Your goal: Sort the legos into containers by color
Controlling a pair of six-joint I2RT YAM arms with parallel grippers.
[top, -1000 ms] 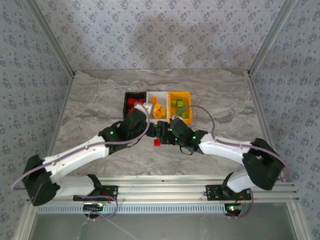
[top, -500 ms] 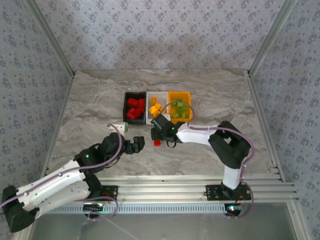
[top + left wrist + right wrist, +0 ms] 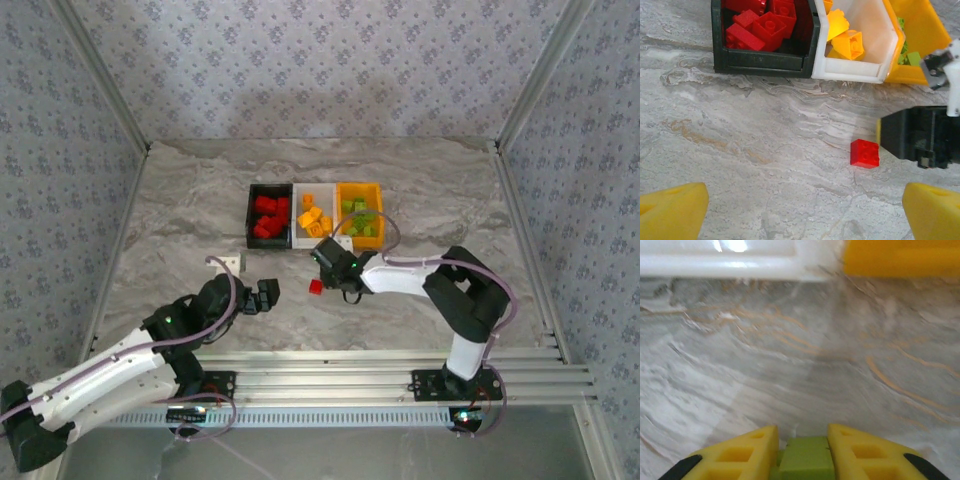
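Three containers stand side by side at the table's middle: a black one (image 3: 268, 215) with red legos (image 3: 765, 27), a white one (image 3: 314, 216) with orange-yellow legos (image 3: 852, 44), and an orange-yellow one (image 3: 361, 211) with green legos. My right gripper (image 3: 327, 254) is low over the table just in front of the white and orange-yellow containers. In the right wrist view it (image 3: 803, 436) is shut on a lime green lego (image 3: 807, 461). One red lego (image 3: 316, 287) (image 3: 864, 153) lies loose beside it. My left gripper (image 3: 268, 294) (image 3: 802, 215) stands open and holds nothing, to the left of the red lego.
The white container's rim (image 3: 720, 262) and the orange-yellow container's wall (image 3: 900, 257) stand close ahead of the right gripper. The right gripper's black body (image 3: 920, 135) sits right beside the loose red lego. Patterned walls and metal rails frame the marble table (image 3: 180, 210).
My right gripper has closed on the green lego and come down a little. The left arm has pulled away from the containers toward the near left, still open.
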